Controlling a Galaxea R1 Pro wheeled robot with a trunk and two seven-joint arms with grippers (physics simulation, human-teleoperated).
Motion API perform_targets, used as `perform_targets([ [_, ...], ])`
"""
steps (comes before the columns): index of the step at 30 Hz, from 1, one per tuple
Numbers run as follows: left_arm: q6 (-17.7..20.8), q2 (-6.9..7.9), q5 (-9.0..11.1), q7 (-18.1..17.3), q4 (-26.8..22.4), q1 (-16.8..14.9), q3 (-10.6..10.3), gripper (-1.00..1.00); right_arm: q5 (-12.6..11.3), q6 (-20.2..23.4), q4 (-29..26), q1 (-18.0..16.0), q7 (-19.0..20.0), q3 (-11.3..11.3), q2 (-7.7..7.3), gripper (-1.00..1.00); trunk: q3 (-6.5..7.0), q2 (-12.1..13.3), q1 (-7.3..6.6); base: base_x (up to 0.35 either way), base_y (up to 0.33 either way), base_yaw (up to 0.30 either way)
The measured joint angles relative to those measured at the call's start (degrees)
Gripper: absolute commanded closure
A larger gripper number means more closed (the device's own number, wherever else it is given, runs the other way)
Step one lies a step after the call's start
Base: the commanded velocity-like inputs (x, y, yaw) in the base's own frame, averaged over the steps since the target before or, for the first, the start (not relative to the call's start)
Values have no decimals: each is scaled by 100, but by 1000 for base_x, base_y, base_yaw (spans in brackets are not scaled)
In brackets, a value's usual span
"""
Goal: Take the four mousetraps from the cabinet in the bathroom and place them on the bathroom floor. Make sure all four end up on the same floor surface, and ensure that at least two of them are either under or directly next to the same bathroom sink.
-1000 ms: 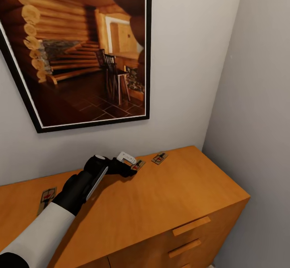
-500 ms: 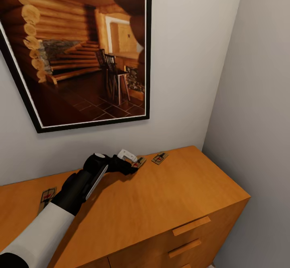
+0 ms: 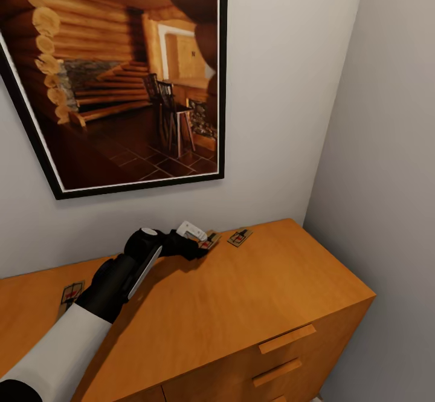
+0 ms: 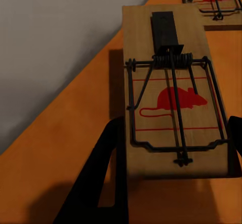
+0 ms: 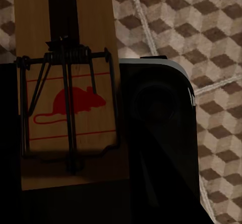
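**Head view: left arm at the cabinet's back edge, trap between the fingers**

Head view puts your left gripper (image 3: 204, 246) low on the flat top of the cabinet (image 3: 241, 305), close to the wall under the framed picture (image 3: 115, 75). A mousetrap (image 3: 209, 242) is at its tip. A second trap (image 3: 240, 237) lies just beside it toward the corner, apart from it. A third trap (image 3: 71, 294) sits well apart, on the far side of your forearm. From here you cannot judge the finger gap.

Left wrist view fills that in. The near mousetrap (image 4: 171, 90) is held just above the orange wood, red mouse print up, with a dark finger (image 4: 108, 173) along one long side and the other finger at the opposite edge. The claw stands wide enough to straddle the board; the fingers press on it. The neighbouring trap (image 4: 212, 2) shows past it, with the grey wall beside.

Right wrist view gives you what the head camera does not: a fourth mousetrap (image 5: 68, 88) held upright in your right gripper (image 5: 75, 148), claw clamped on its lower end, dark housing beside it. Behind it lies the bathroom floor (image 5: 201, 37), cube-patterned tile with pale grout lines.
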Motion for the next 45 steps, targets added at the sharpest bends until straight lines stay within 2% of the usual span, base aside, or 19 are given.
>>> perform_targets([
  [7,-1,5,3,-3,3,0,-1,100,0,-4,0,0,-1,-2,0,100,0,0,3,-217,-18,0],
  [45,-1,5,2,-3,74,0,-1,100,0,-9,-8,0,-3,0,-9,100,0,0,4,-338,-80,0],
])
